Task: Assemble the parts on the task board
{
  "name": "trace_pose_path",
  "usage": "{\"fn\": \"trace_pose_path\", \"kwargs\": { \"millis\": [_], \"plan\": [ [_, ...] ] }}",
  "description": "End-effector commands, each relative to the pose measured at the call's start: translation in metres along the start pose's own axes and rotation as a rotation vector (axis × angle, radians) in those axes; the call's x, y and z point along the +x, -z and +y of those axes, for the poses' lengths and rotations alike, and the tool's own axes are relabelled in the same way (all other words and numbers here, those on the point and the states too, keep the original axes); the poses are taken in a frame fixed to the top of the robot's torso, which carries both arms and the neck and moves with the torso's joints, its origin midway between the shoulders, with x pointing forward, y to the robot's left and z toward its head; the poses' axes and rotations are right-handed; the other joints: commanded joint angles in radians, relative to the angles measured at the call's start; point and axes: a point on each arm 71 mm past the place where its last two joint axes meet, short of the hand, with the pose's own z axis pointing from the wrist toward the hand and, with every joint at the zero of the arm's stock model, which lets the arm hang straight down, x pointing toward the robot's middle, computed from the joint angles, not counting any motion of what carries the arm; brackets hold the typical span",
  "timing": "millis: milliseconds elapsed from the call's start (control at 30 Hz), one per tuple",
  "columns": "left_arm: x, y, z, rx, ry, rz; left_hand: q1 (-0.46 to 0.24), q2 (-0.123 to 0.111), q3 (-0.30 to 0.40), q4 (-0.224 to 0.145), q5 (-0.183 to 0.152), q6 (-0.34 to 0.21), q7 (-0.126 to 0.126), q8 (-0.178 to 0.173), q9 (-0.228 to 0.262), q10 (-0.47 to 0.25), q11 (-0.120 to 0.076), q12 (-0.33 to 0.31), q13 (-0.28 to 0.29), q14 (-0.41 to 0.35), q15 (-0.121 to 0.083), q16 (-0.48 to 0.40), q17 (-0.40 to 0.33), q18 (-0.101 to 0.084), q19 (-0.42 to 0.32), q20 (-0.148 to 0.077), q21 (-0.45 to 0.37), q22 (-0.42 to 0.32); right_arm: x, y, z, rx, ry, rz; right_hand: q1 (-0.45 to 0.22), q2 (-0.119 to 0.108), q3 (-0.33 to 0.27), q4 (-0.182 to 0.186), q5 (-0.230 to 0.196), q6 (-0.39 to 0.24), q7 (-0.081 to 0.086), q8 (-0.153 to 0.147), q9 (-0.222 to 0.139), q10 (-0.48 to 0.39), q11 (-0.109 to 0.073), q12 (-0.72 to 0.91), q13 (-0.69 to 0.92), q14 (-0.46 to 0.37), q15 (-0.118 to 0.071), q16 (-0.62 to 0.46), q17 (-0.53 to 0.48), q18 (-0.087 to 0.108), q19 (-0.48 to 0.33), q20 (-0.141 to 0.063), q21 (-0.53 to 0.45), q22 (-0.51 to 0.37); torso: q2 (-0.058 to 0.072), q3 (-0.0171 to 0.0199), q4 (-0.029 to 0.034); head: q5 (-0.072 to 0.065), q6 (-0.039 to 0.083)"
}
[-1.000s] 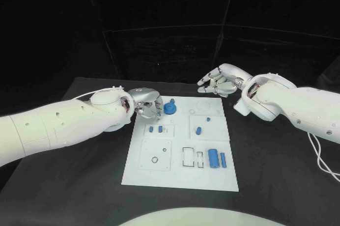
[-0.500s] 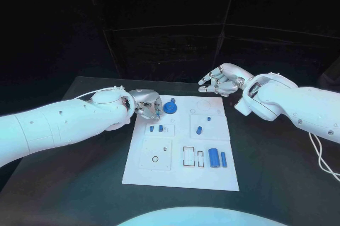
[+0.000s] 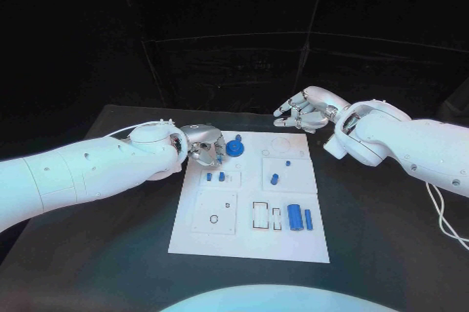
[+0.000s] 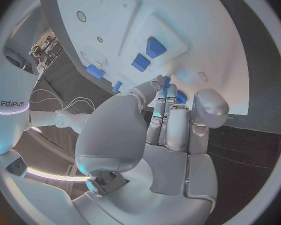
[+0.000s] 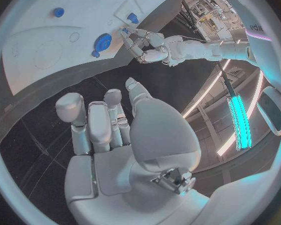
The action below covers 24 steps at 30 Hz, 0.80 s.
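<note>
The left hand (image 3: 202, 149), fingers loosely apart and grasping nothing, sat nearest the blue gear (image 3: 234, 148), just at its nine o'clock.

Matt white task board (image 3: 250, 241), glossy blue parts (image 3: 296, 219)

One legible marking is found: the word "sharpa", in dark lettering on the white casing of the robot's body, seen mirrored in the left wrist view. A similar dark mark on the white left arm (image 5: 258, 25) is too small to read.
</note>
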Motion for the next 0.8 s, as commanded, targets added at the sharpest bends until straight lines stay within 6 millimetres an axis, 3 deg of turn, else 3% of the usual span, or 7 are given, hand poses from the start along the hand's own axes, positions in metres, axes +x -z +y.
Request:
{"fn": "trace_pose_path", "kwargs": {
  "millis": [33,600,800],
  "plan": [
    [0.001,-0.0006,-0.0007,-0.002,0.007,0.017,-0.008,-0.006,0.003,0.003,0.001,0.006,-0.001,-0.008,-0.001,0.01,0.001,-0.004,-0.002,0.021,0.004,0.001,-0.002,-0.009,0.001,0.001,0.004,0.001,-0.0008,-0.0005,0.0022,-0.012,0.002,-0.008,0.0,0.012,-0.001,0.006,0.006,-0.004,0.0,0.003,-0.001,-0.003,-0.002,0.002,-0.001,0.015,-0.007,-0.004,0.0,0.009,-0.005,0.002,-0.003,-0.001,0.0,-0.0005,0.0004,0.0,0.0],
    [0.0043,-0.0041,-0.0003,-0.04,0.004,0.054,-0.036,-0.034,-0.012,0.013,0.001,-0.008,0.006,-0.035,-0.007,-0.014,0.012,-0.04,-0.017,0.013,0.012,-0.009,-0.023,-0.007,-0.011,0.007,-0.011,-0.01,-0.0009,-0.0004,0.0022,-0.012,0.002,-0.01,0.0,0.012,-0.001,0.006,0.006,-0.004,0.0,0.003,-0.001,-0.003,-0.002,0.002,-0.001,0.015,-0.007,-0.004,0.0,0.009,-0.005,0.002,-0.003,-0.001,0.0,-0.0003,0.0001,-0.003,-0.002],
    [0.004,-0.0046,-0.0003,-0.038,0.004,0.047,-0.044,-0.049,-0.021,0.017,0.001,-0.046,0.015,-0.067,-0.011,-0.059,0.025,-0.074,-0.022,0.008,0.022,-0.016,-0.038,-0.003,-0.022,0.015,-0.034,-0.028,-0.0011,-0.0003,0.002,-0.012,0.002,-0.01,0.0,0.012,-0.001,0.006,0.006,-0.004,0.0,0.003,-0.001,-0.003,-0.002,0.002,-0.001,0.015,-0.007,-0.004,0.0,0.009,-0.005,0.002,-0.003,-0.001,0.0,-0.0004,0.0009,-0.004,-0.003]
  ]
}}
